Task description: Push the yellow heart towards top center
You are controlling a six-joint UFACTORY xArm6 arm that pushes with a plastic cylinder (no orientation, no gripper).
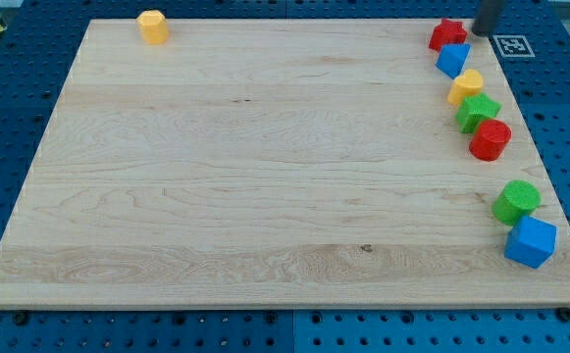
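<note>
The yellow heart (466,87) lies near the board's right edge, between a blue block (452,59) above it and a green star (478,112) below it, touching or nearly touching both. My tip (482,32) is at the view's top right, just right of a red star (447,34) and above the yellow heart, apart from it. A second yellow block (153,26), roughly hexagonal, sits at the board's top left.
A red rounded block (490,140) sits below the green star. A green cylinder (515,201) and a blue cube (531,241) sit at the lower right edge. A white marker tag (513,45) lies at the wooden board's (265,176) top right corner.
</note>
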